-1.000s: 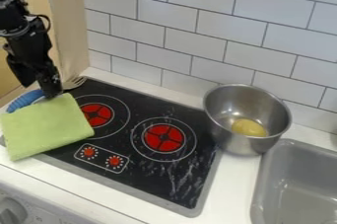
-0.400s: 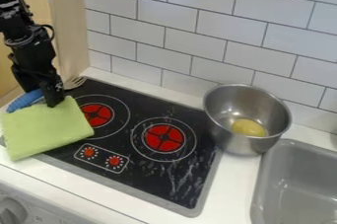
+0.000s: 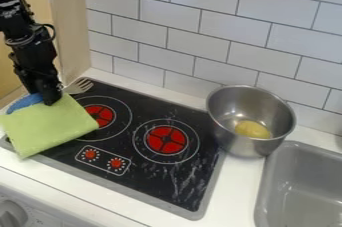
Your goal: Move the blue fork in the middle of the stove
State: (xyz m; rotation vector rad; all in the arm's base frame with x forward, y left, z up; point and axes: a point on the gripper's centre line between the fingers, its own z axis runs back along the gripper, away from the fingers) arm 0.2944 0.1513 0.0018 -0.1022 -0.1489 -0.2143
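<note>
Counter (image 3: 234,188) carries the whole setup. Stove (image 3: 150,108) is set into it, two red rings and a knob panel facing up; likely a toy cooktop. Target judged to be the dark area between the rings. Sink (image 3: 294,152) sits to the right, with no evident role in this task. Pot (image 3: 246,146) stands upright by the stove's right edge, near the back; its place leaves the middle free to receive the fork.

Gripper (image 3: 51,100) hangs at the stove's left back, directly over the fork where handle meets neck, presumably because that part stands clear of the cloth and suits a grasp. Whether it is open or closed on the fork: cannot tell. Cloth (image 3: 50,127) lies over the stove's left edge and hides part of the handle; it may drag along if the fork is pulled.

Fork (image 3: 25,101) lies at the stove's left back corner, off target. Blue handle points left and slightly forward; metal tines point right and slightly back, toward the tiled wall. Long axis runs on a shallow diagonal between those ends.
</note>
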